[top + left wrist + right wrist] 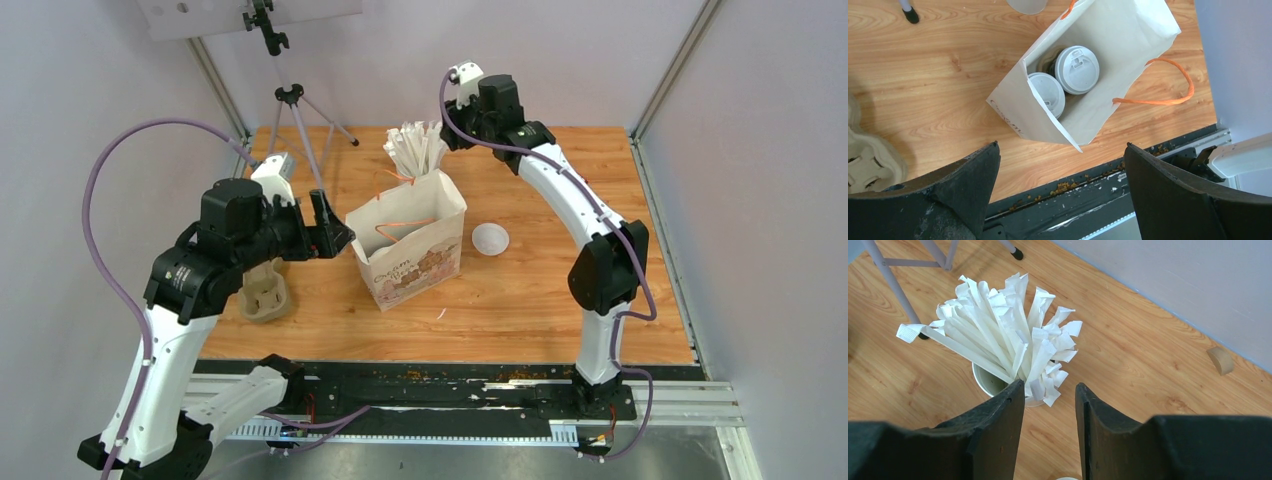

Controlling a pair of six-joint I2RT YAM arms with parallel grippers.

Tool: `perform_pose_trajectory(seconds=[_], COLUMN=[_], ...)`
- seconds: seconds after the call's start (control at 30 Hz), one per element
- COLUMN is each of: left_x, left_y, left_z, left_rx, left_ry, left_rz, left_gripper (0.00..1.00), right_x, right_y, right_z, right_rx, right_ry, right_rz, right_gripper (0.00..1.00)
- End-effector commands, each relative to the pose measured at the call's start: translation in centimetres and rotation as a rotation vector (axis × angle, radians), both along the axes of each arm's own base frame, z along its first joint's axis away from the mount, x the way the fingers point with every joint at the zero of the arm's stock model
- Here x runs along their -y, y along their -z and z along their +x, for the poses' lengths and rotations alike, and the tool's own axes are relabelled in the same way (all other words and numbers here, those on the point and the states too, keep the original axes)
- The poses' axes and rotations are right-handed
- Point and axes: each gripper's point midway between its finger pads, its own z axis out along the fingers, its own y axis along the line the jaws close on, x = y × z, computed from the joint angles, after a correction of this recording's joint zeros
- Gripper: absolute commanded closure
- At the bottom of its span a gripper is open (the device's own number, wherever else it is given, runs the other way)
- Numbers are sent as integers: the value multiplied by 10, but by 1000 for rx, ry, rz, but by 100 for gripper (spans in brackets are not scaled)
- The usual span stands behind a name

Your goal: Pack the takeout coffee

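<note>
We see paper bag (1118, 55) standing open on tabletop (540, 300), orange handle flopped over its side. Inside it, upright, side by side, white lids on: first coffee cup (1077, 69) deeper in, second coffee cup (1047, 93) against bag wall. Left end effector (1060, 149) hovers just left of bag, jaws spread wide, holding nothing. Right end effector (1049, 386) hangs over white cup of wrapped sticks (998, 335) behind bag; we note jaws apart by narrow gap, nothing between them. Pulp carrier (262, 295) sits left of bag, under left arm.
</note>
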Motion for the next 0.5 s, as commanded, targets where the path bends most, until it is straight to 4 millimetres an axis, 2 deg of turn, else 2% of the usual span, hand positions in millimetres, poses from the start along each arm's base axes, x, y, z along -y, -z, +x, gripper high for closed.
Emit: perform_pose_trajectory(seconds=[0.0,0.2,0.47], left_x=[-4,-4,-2], left_y=[-6,-6,-8], left_z=[6,8,9], left_rx=[50,57,69], left_ry=[-11,-9,1], left_rz=[14,19,20], left_gripper=[0,0,0], right_x=[-9,-12,-14], right_y=[-21,-9,-6], right_z=[4,4,10], right_rx=[53,22,19], right_ry=[-48,-61,-51], right_rz=[29,29,34], right_gripper=[58,61,77])
